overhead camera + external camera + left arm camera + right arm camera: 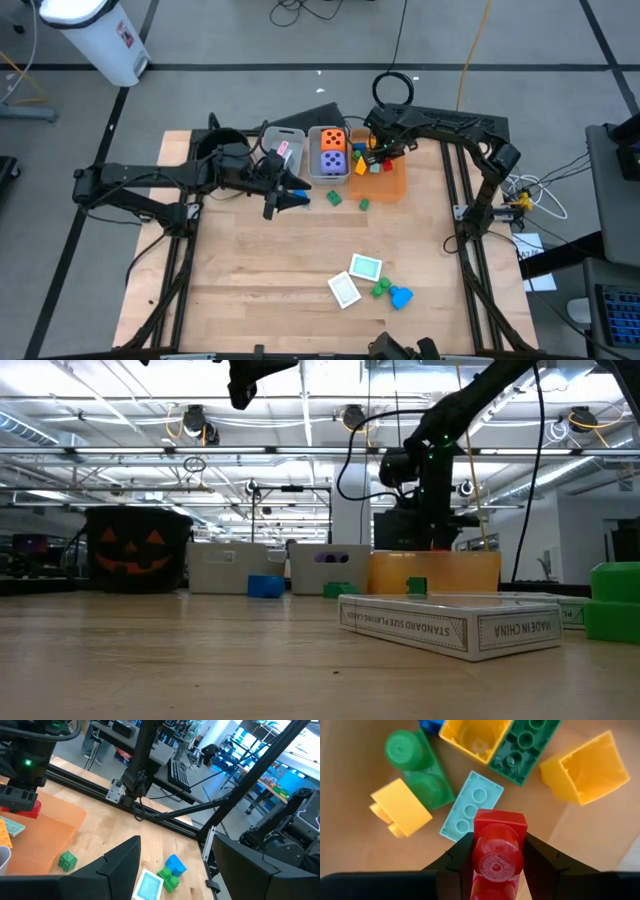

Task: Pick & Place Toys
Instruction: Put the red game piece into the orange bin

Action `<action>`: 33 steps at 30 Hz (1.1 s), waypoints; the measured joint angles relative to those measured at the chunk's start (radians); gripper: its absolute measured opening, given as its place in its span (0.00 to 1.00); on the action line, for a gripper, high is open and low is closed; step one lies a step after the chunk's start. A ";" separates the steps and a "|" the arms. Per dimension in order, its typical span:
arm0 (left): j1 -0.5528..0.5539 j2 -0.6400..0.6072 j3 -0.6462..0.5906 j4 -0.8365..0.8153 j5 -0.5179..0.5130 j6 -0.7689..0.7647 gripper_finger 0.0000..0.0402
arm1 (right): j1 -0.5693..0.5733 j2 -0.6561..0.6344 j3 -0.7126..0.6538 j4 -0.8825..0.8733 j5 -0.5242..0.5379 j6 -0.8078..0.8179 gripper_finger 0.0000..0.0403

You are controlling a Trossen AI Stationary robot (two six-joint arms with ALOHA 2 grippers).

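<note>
My right gripper (497, 855) points down into the orange bin (392, 182) at the table's far side, shut on a red block (499, 832). Under it in the bin lie green (415, 765), yellow (400, 807) and light teal (470, 805) blocks. My left gripper (290, 196) hovers open and holding nothing above the table, just near of the grey bins. An orange die (333, 139) and a purple die (333, 160) sit in one grey bin (317, 168). Two green blocks (333, 198) lie on the wood near the bins. Two cards (366, 267), a green block (380, 289) and a blue block (400, 297) lie near the front. My right gripper pinches the red block by two opposite sides (476, 845) between its two fingers, coming from above and pointing down. A round stud (497, 857) faces up toward the wrist. The block hangs over the blocks in the orange bin; whether it touches them I cannot tell.
A second grey bin (285, 148) stands left of the one with the dice. A black pot with an orange face (140, 550) shows at the far left in the low view. Bare wood (250, 270) fills the table's near left.
</note>
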 joint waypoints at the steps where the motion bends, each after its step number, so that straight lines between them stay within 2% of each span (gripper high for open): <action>1: 0.000 0.000 0.000 0.000 0.000 0.000 0.63 | 0.000 0.000 -0.008 0.007 0.000 0.005 0.29; 17: 0.021 0.000 0.000 0.000 0.003 -0.020 0.63 | -0.036 0.001 -0.113 0.098 0.000 0.091 0.29; 33: 0.040 0.000 0.000 0.000 0.003 -0.020 0.63 | -0.062 0.037 -0.114 0.145 -0.051 0.120 0.29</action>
